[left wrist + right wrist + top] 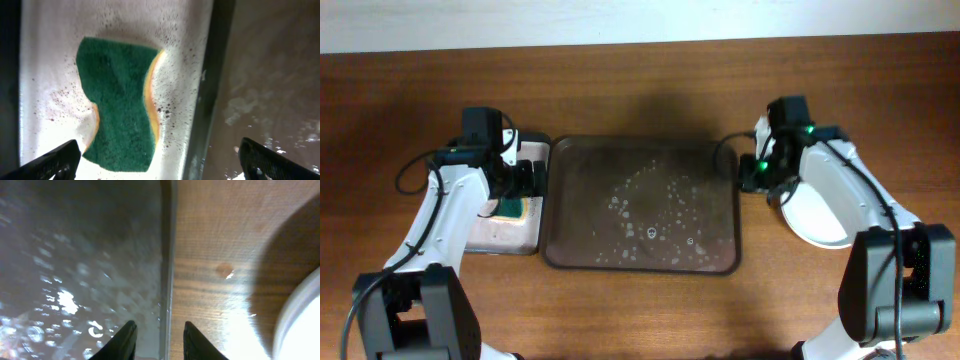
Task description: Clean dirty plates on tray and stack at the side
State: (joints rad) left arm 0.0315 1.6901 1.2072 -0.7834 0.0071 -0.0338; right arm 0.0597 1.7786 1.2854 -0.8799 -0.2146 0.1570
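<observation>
We see the big brown tray [582,210] in the middle of the wooden table [640,80]. It is wet, with little bubbles on it. A white plate [820,228] lies on the table just to the right of the tray, partly under the right arm.

The right gripper [752,175] is at the tray's right edge. Its two fingers [126,339] are close together, one on each side of the rim. They are opening and do not pinch it.

The left gripper [159,150] hangs over the small whitish sponge tray [45,75] beside the big tray. Its fingers are spread wide and hold nothing. A green and yellow sponge [117,105] lies flat there.
</observation>
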